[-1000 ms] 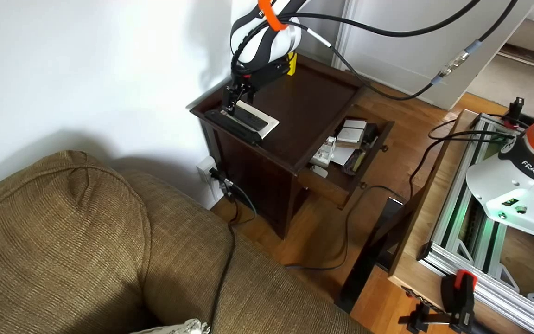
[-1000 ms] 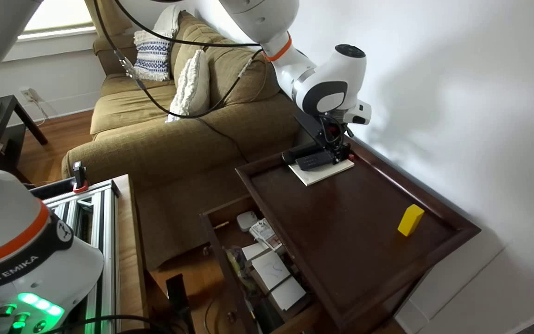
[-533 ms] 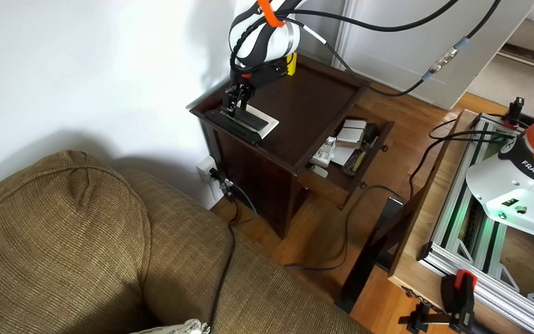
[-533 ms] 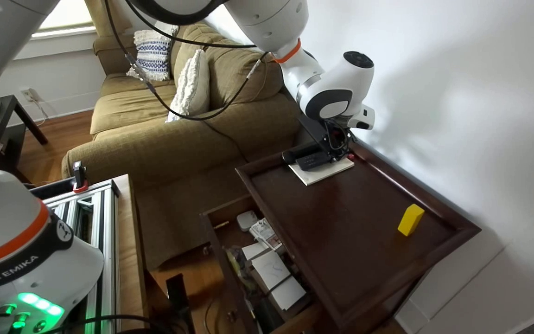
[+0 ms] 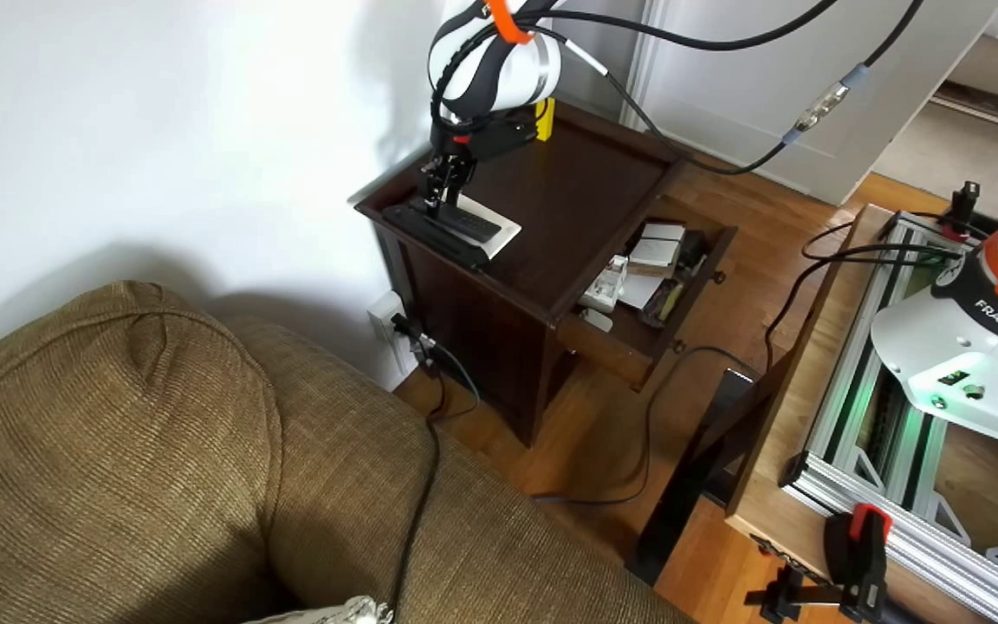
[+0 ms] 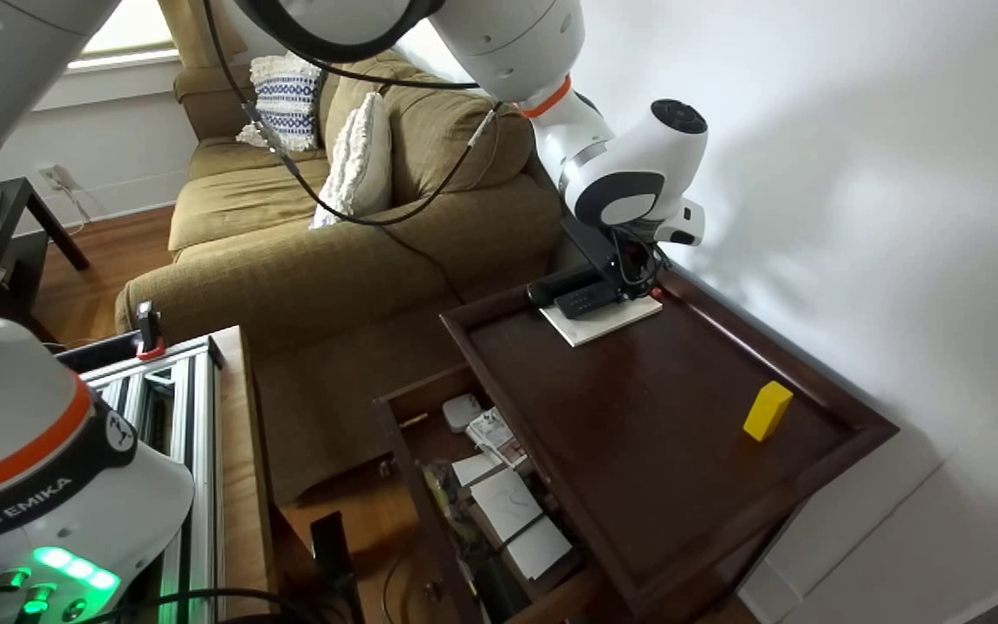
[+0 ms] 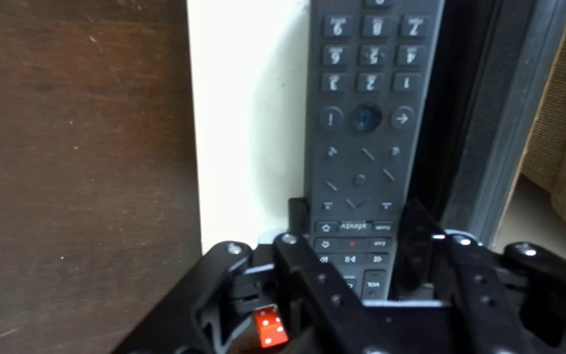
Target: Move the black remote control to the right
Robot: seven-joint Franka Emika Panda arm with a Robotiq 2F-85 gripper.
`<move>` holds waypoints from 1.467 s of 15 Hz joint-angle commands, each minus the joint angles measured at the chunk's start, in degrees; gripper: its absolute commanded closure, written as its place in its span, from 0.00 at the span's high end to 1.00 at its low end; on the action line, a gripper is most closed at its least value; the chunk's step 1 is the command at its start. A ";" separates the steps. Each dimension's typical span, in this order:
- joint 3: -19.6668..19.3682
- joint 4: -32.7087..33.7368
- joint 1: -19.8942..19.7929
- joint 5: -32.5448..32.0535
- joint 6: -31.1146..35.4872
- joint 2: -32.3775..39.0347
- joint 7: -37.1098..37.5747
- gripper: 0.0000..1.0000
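- Where the gripper [image 7: 354,219] comes in from the bottom of the wrist view, its two fingers [image 7: 298,216] stand partway apart, spread just as wide as the black remote control [image 7: 366,123] between them
- At lower centre of that frame a finger sits against each long edge of the remote, so the tool has hold of it across its narrow width; how hard the fingers press cannot be told
- The grip falls near the end with the playback and volume buttons, while the end with the numbers runs out past the top edge of the frame, its figures upside down to the camera
- Under the remote lies a flat white sheet [image 7: 234,147], a bare strip of it showing at upper centre of the wrist view, left of the remote
- In both exterior views the remote is over this sheet, in the upper half of the frame, with the gripper down at it
- Just beside the remote a long dark bar [image 5: 434,237] runs along the rim of the brown table [image 6: 638,485]
- A dotted red block [image 7: 270,328] shows between the gripper's links, at the bottom of the wrist view
- A yellow block [image 6: 767,411] stands on the table at the right of the frame in an exterior view, well apart from the gripper
- An open drawer [image 5: 696,312], right of centre in an exterior view, holds white papers [image 5: 659,246]
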 commanded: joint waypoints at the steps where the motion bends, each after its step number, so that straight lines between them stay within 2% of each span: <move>1: 2.18 -3.08 -2.40 2.05 0.31 -1.58 -3.08 0.25; 2: 2.56 -5.21 -2.92 2.43 1.17 -2.91 -3.52 0.25; 5: 0.42 -13.60 -1.66 2.13 4.68 -8.35 -0.35 0.25; 9: 0.18 -23.66 -0.73 1.83 15.23 -14.33 1.84 0.25; 11: -1.31 -27.60 1.18 0.97 18.46 -17.03 4.74 0.25; 17: -8.29 -35.37 6.38 -0.03 13.76 -24.86 14.09 0.25; 19: -13.42 -36.19 9.53 -1.79 10.20 -26.42 18.95 0.25; 21: -17.10 -35.84 11.09 -4.15 6.01 -27.07 22.39 0.25; 22: -17.52 -34.87 10.41 -4.61 3.45 -26.79 22.57 0.25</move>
